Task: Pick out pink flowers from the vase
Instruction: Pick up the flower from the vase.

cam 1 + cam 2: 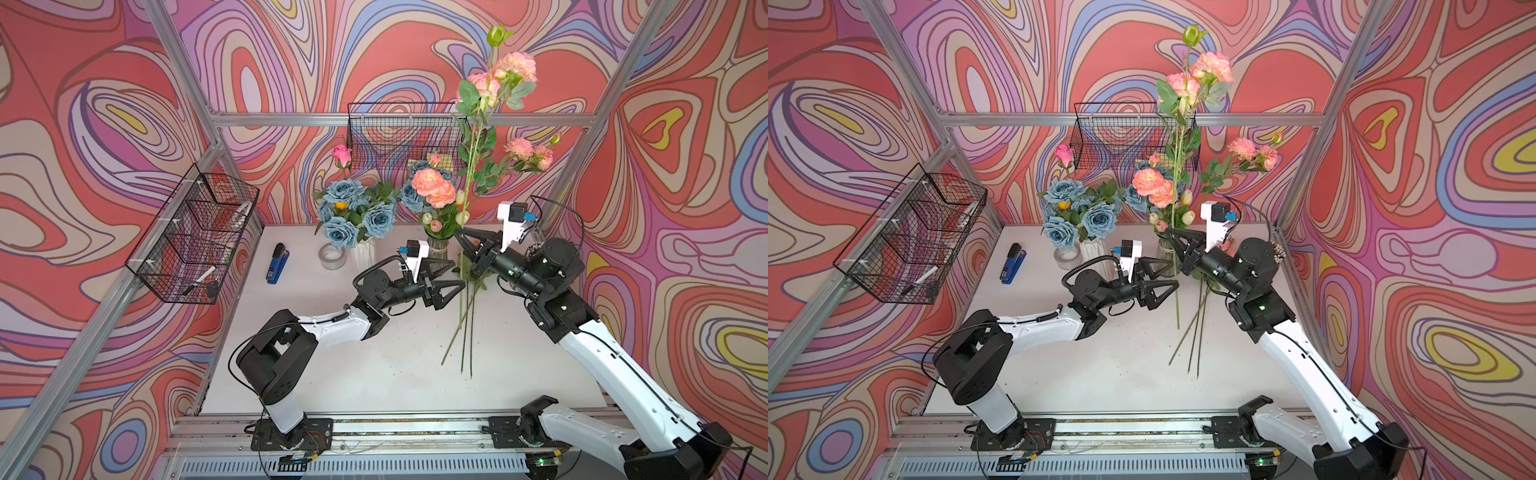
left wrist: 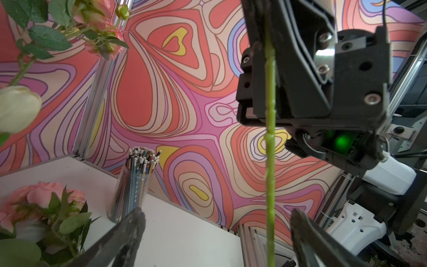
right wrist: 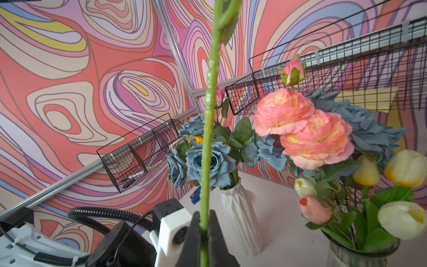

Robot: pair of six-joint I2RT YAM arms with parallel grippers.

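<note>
While the right tool [image 1: 458, 236] pinches the stem of the tall pink flower [image 1: 514, 66] upright near the vase [image 1: 437, 248] and the left tool [image 1: 457, 273] gapes wide around it, best swing it slowly down beside the other flowers [image 1: 464, 332] on the worktop [image 1: 332, 357]

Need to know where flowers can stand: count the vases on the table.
2. White ribbed vase of blue roses at the back; clear glass vase beside it, holding the mixed bunch. None appears hidden.

The right hand [image 1: 458, 235] pinches a pink flower stem [image 1: 469, 183], left hand [image 1: 455, 273] spread.
</note>
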